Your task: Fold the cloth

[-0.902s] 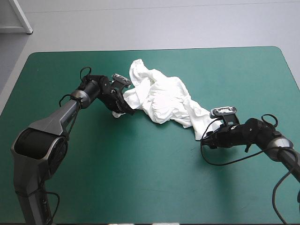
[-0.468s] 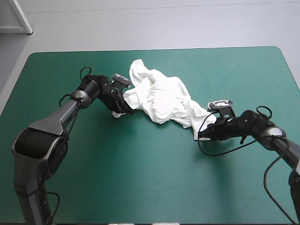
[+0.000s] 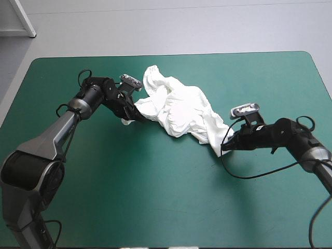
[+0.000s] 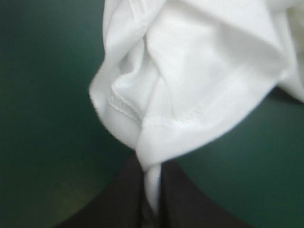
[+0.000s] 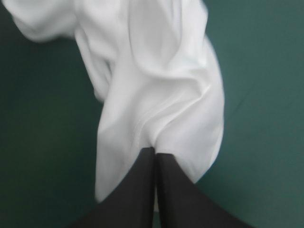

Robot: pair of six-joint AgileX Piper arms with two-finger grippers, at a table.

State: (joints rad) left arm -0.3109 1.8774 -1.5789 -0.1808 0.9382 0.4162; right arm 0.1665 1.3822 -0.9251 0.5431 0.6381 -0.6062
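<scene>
The white T-shirt (image 3: 179, 108) lies as a crumpled heap across the middle of the teal-green table. My left gripper (image 3: 136, 115) pinches the heap's left edge; in the left wrist view its black fingers (image 4: 123, 199) are all but shut with a hemmed fold of the T-shirt (image 4: 190, 80) between them. My right gripper (image 3: 226, 147) sits at the heap's right, near end. In the right wrist view its fingers (image 5: 137, 190) meet in a pointed arch, pinching the T-shirt (image 5: 156, 95) that spreads ahead of them.
The teal-green cover (image 3: 155, 197) is bare along the near side and toward both side edges. A white frame (image 3: 21, 21) stands beyond the table's far left corner.
My right gripper has shut on the T-shirt's right end and lifted it slightly. The left arm has shifted a little toward the far left, still holding its edge.
</scene>
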